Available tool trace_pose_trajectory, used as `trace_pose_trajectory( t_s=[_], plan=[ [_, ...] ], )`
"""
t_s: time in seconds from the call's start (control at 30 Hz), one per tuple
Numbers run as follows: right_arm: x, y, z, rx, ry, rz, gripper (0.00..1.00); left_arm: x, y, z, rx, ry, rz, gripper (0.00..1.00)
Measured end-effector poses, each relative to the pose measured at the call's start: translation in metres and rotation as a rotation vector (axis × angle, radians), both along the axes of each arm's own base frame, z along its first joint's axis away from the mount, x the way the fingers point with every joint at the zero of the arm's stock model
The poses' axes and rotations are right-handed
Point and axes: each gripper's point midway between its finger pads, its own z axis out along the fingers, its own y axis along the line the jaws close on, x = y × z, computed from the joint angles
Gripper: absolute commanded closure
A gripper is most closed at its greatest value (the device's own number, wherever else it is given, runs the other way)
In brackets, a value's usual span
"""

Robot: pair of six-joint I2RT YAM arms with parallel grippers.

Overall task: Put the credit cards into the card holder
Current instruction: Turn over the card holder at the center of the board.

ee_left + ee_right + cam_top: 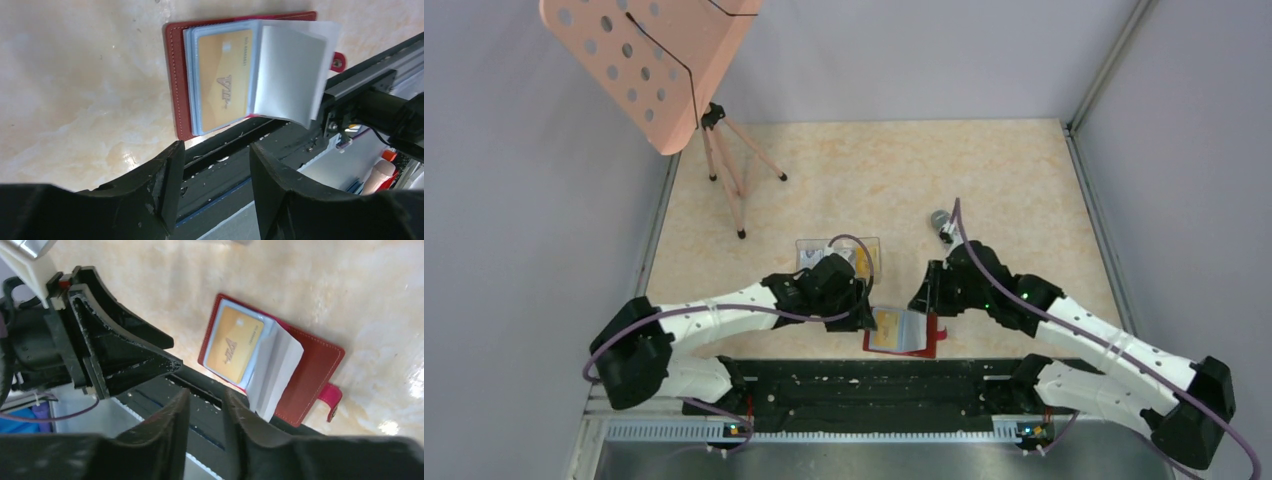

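The red card holder [932, 338] lies open at the table's near edge, between the two arms. A yellow-orange card [885, 329] sits in a clear sleeve on its left page; pale sleeves stand up in the middle. It also shows in the left wrist view [176, 80] with the card [225, 75], and in the right wrist view [312, 370] with the card [235, 342]. My left gripper [864, 315] is open and empty just left of the holder. My right gripper [921, 297] is nearly closed and empty just above its right side.
A clear tray [808, 250] holding more cards lies behind the left gripper. A small silver and black object [941, 221] lies behind the right arm. A pink perforated stand [649, 60] on a tripod is at the far left. A black rail [874, 380] runs along the near edge.
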Motion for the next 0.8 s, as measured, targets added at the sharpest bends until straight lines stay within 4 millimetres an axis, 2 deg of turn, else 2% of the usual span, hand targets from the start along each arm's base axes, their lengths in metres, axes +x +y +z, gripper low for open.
trace_pose_trajectory(
  t_s=[0.03, 0.07, 0.17, 0.33, 0.47, 0.6, 0.8],
  plan=[
    [-0.001, 0.000, -0.011, -0.020, 0.016, 0.006, 0.95, -0.001, -0.002, -0.007, 0.017, 0.023, -0.002, 0.45],
    [-0.001, 0.001, -0.022, -0.034, 0.037, 0.006, 1.00, -0.002, -0.003, -0.014, 0.033, 0.045, -0.006, 0.45],
    [0.000, 0.005, -0.047, -0.064, 0.079, 0.012, 1.00, -0.003, -0.006, -0.028, 0.065, 0.083, -0.012, 0.45],
    [0.004, 0.011, -0.076, -0.104, 0.123, 0.018, 1.00, 0.000, -0.008, -0.033, 0.065, 0.095, -0.009, 0.45],
    [0.008, 0.017, -0.090, -0.118, 0.144, 0.024, 1.00, 0.003, -0.011, -0.033, 0.052, 0.092, -0.007, 0.47],
    [0.011, 0.020, -0.096, -0.123, 0.147, 0.023, 1.00, 0.007, -0.013, -0.031, 0.039, 0.088, -0.003, 0.48],
    [0.005, 0.014, -0.114, -0.140, 0.166, 0.021, 1.00, 0.012, -0.015, -0.029, 0.012, 0.090, -0.002, 0.48]
  ],
)
